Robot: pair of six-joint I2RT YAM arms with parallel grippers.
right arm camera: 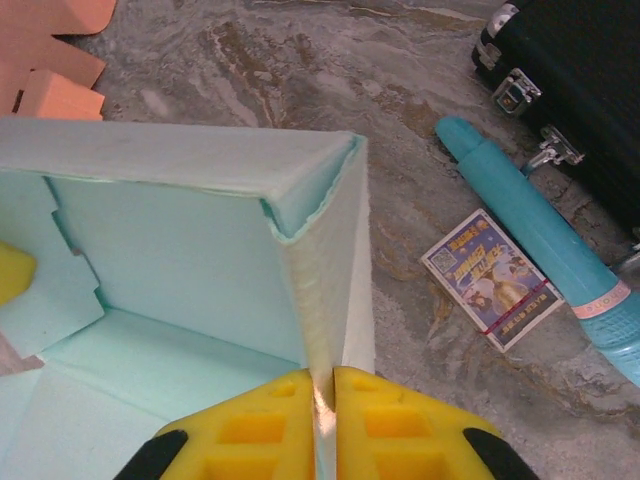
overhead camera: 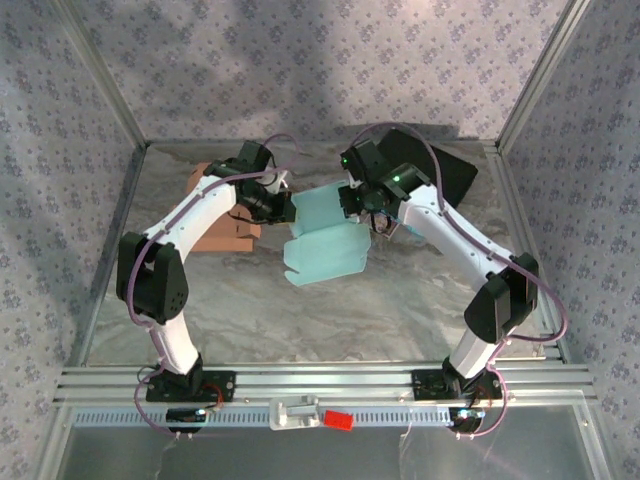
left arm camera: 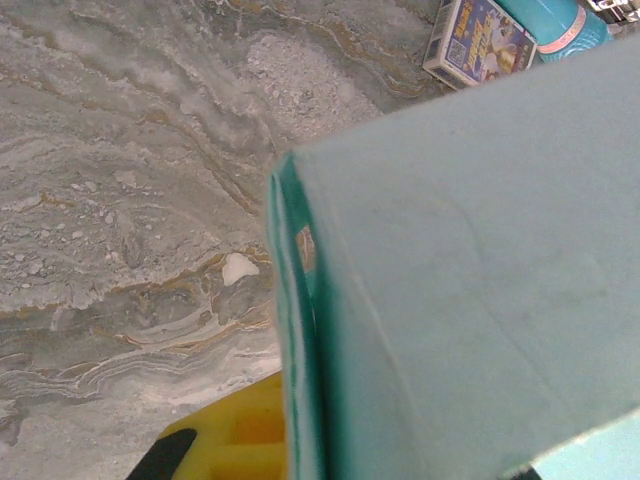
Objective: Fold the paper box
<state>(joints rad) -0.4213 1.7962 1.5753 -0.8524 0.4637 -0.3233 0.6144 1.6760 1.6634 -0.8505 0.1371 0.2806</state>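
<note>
The marbled bench (overhead camera: 300, 310) fills the floor of the enclosure. In the top view the left arm (overhead camera: 190, 215) rises from the lower left and the right arm (overhead camera: 450, 235) from the lower right, and the two meet over the middle of the frame.

Between them is the teal paper box (overhead camera: 325, 245), partly formed, at the centre of the bench with its flaps spread toward the bottom of the frame. The right jaws are clamped on one upright wall of the box near a corner. In the right wrist view their yellow fingers (right arm camera: 250, 440) press together on it at the bottom centre. The left jaws are closed on the opposite side of the box. One yellow finger (left arm camera: 230, 440) shows just beside the wall's edge, and the other is hidden behind the panel.

A black case (overhead camera: 455, 175) lies at the upper right and a piece of orange cardboard (overhead camera: 228, 237) at the upper left. A teal tube (right arm camera: 530, 225) and a small card pack (right arm camera: 490, 282) lie beside the case.
</note>
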